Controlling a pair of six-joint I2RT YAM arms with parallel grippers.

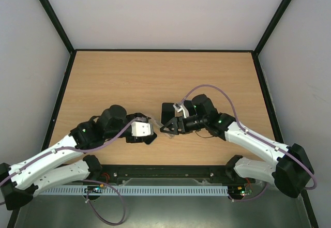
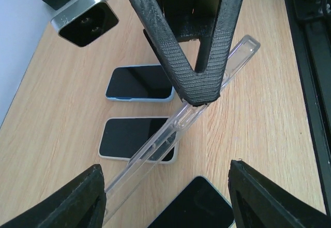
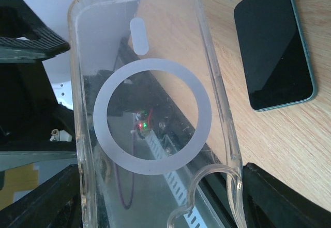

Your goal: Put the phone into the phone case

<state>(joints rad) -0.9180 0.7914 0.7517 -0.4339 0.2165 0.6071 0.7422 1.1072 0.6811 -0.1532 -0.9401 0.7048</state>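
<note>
My right gripper [image 1: 168, 128] is shut on a clear phone case [image 3: 155, 109] with a white ring on its back and holds it above the table. In the left wrist view the case [image 2: 170, 135] hangs tilted on edge from the right gripper's black fingers [image 2: 176, 67]. My left gripper [image 2: 170, 204] is open and empty, well above a dark phone with a pale blue rim [image 2: 199, 207]. A white-rimmed phone [image 2: 126, 137] and a blue-rimmed phone [image 2: 139, 83] lie face up beyond it. The right wrist view shows a teal-rimmed phone [image 3: 274, 47] on the wood.
The wooden table [image 1: 165, 78] is walled by a black frame, with a black rail [image 1: 165, 173] along the near edge. Both arms meet near the middle front and partly hide the phones in the top view. The right wrist camera [image 2: 85, 18] hangs close above the phones.
</note>
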